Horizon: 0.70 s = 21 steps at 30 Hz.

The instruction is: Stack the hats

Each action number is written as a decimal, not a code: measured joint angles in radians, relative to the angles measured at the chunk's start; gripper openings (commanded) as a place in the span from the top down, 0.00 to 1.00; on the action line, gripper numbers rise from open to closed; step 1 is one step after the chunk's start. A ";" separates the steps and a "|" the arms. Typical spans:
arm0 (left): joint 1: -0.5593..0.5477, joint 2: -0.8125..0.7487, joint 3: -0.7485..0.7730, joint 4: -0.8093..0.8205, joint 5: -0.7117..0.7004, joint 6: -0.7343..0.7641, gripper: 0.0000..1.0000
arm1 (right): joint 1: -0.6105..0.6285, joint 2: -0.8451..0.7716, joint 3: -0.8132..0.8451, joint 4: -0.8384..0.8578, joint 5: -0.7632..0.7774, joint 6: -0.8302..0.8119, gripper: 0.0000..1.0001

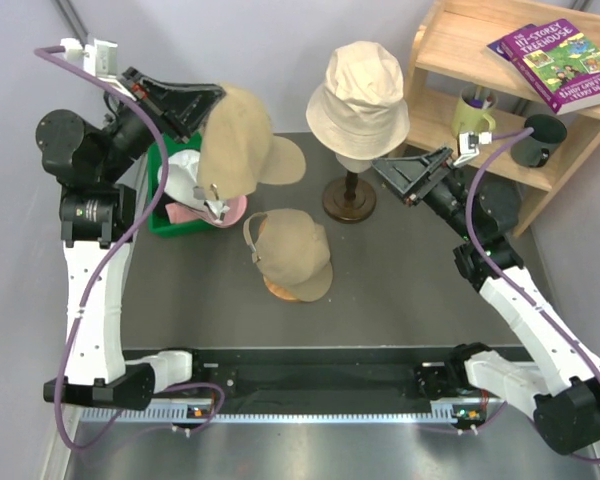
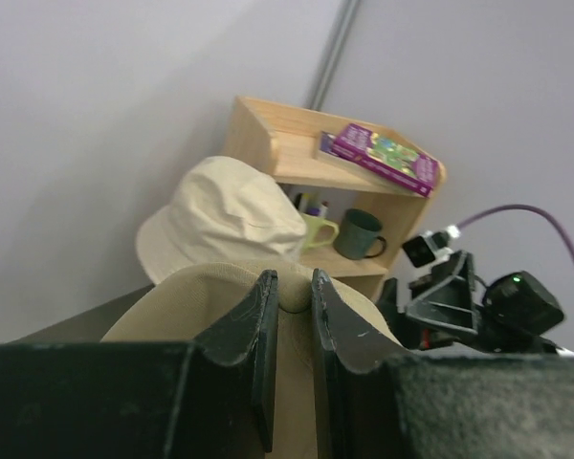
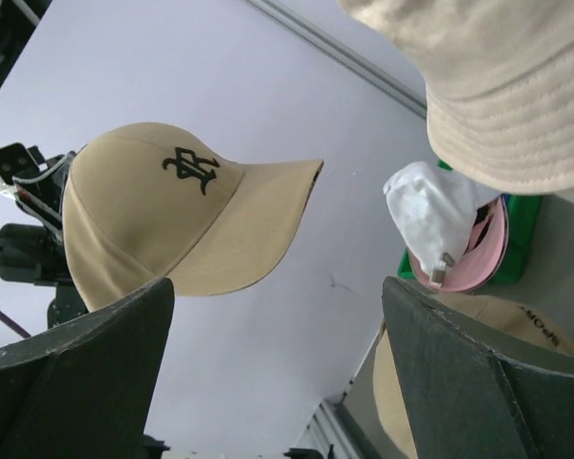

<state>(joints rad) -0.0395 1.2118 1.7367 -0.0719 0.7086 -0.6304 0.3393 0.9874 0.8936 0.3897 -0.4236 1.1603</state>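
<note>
The stacking looks to be under way but far from done. At the frame's centre a tan cap sits on a wooden stand; whether anything lies under it I cannot tell. The left jaws are pinched nearly closed on the crown of a second tan cap, held in the air at upper left of centre. The right jaws stand wide open and empty at right of centre. Left to gather, by my reading, are the white cap and pink cap in the green bin at left, and the bucket hat on its head form. The surface is dark grey. The walls are pale, and a wooden shelf at upper right holds a book and two mugs.
</note>
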 measured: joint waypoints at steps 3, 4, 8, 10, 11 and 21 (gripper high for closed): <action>-0.052 0.000 0.000 -0.008 0.015 -0.009 1.00 | 0.009 -0.003 -0.038 0.034 -0.001 0.051 0.11; -0.070 0.000 0.000 -0.011 0.015 -0.010 1.00 | 0.016 -0.003 -0.050 0.039 0.000 0.066 0.11; -0.167 0.008 0.000 -0.019 0.007 -0.002 1.00 | 0.062 0.002 -0.065 0.039 0.003 0.099 0.10; -0.213 0.018 0.000 -0.028 0.003 0.006 1.00 | 0.089 0.005 -0.075 0.061 0.007 0.111 0.10; -0.229 0.022 0.000 -0.033 0.001 0.008 1.00 | 0.098 0.005 -0.082 0.073 0.008 0.119 0.10; -0.311 0.049 0.001 -0.071 -0.018 0.029 1.00 | 0.146 0.056 -0.158 0.249 0.016 0.210 0.10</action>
<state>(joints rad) -0.3508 1.2610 1.7374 -0.1432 0.6907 -0.6018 0.4858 1.0431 0.7357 0.6388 -0.4076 1.3705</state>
